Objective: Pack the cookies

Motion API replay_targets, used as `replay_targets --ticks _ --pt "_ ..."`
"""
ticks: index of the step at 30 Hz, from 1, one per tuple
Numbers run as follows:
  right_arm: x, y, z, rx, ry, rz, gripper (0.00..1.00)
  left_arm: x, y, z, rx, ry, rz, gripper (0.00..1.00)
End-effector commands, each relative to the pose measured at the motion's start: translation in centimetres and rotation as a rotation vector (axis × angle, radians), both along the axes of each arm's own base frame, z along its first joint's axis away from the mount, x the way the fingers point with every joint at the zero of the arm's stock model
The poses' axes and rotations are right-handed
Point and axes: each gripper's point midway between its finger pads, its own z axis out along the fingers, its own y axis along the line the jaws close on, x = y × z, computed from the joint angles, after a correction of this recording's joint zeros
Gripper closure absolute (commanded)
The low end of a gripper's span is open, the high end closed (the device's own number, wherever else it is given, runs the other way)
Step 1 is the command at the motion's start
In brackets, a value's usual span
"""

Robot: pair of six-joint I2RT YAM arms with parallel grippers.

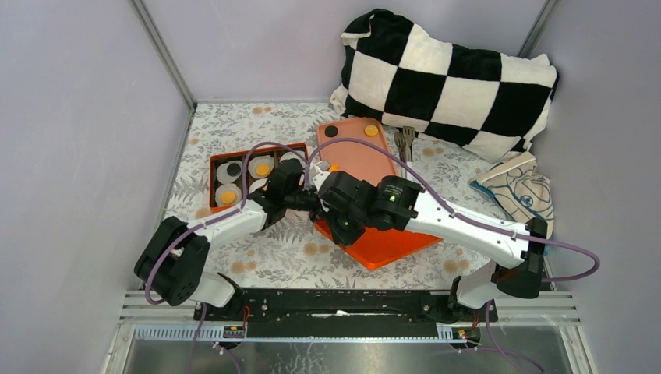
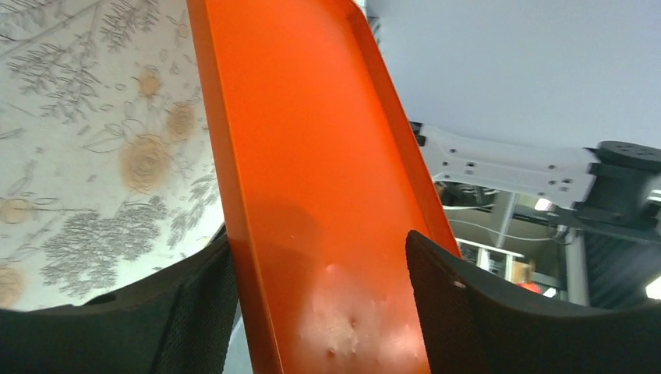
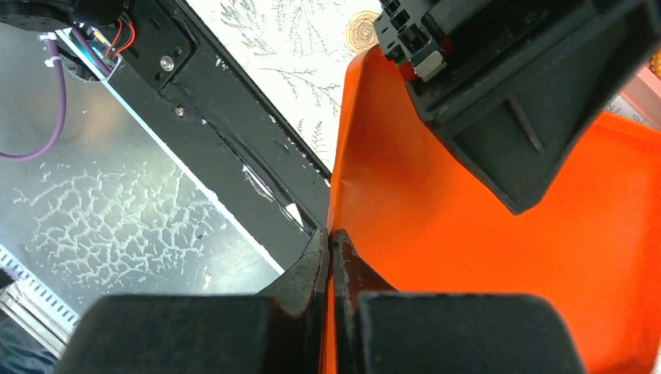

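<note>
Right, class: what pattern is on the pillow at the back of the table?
Black-and-white checks; the pillow shows best in the top external view.

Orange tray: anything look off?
Yes. The orange tray lies skewed and looks tipped, its rim pinched in the shut right claw, the open left claw straddling it. Two cookies sit on the pink tray behind it.

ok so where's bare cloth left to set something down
Near side: bare floral cloth between the arm bases and the orange tray. The far left corner behind the compartment box is also free. Crowded: the centre, where left arm and right arm meet over tray and box, and the right, taken by checkered pillow, fork and pouch.
</note>
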Motion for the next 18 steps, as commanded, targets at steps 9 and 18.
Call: replay_targets --ticks 9,18 --pt "1.8 3.3 5.8 0.231 -0.145 0.055 1.0 -1.5 -2.6 7.3 -0.225 0.072 -0.05 0.76" --pt "3.7 2.4 6.1 0.217 -0.24 -0.026 0.67 1.8 -4.0 8.5 -0.19 0.052 0.024 1.0"
